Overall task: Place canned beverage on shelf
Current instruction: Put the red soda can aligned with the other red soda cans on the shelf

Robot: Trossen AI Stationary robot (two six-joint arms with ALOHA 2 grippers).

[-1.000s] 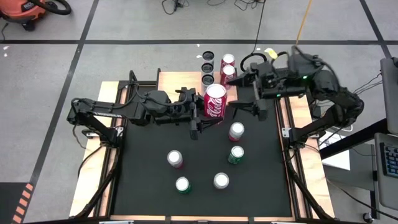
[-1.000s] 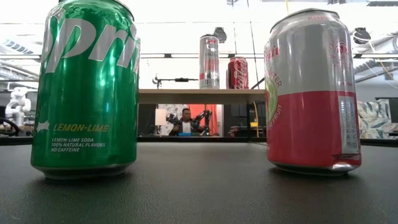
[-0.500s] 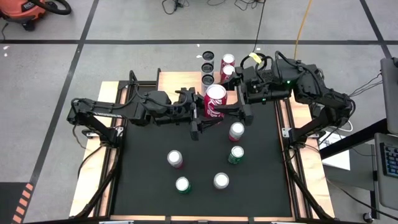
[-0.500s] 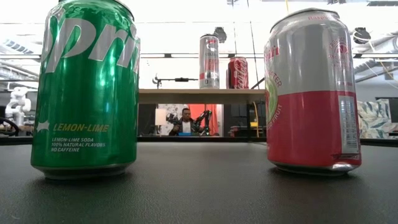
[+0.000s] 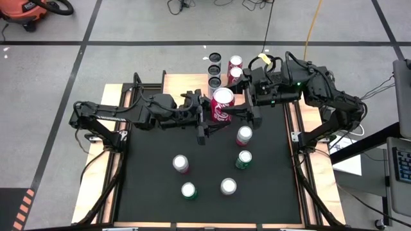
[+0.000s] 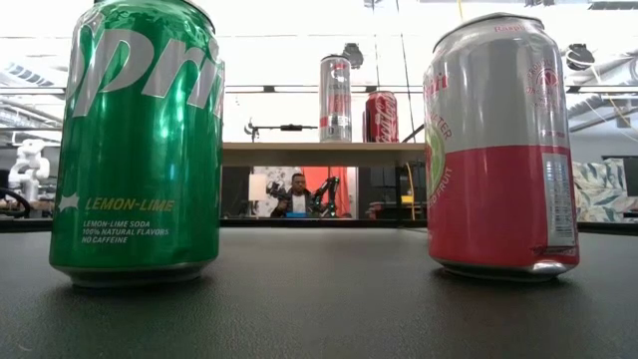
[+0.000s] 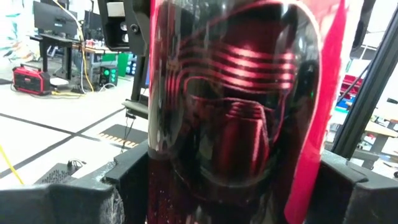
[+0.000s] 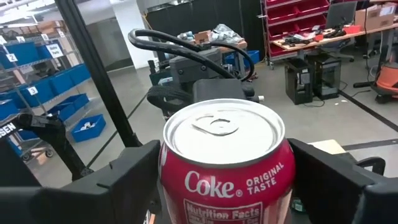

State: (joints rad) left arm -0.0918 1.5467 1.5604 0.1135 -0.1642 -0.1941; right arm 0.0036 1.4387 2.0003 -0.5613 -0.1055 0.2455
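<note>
Both tools (image 5: 221,115) flank the Coke can (image 5: 222,102)

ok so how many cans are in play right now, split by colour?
Green cans, table: 2
Pink-and-silver cans, table: 3
Red Coke can, held up between the arms: 1
Red cans, shelf: 2
Dark-topped cans, shelf: 3
Total: 11

Coke can (image 8: 224,165): was glossy red metal, brushed silver lid.
Surface (image 5: 154,186): was matt black.
Shelf (image 6: 319,153): was light wood.
</note>
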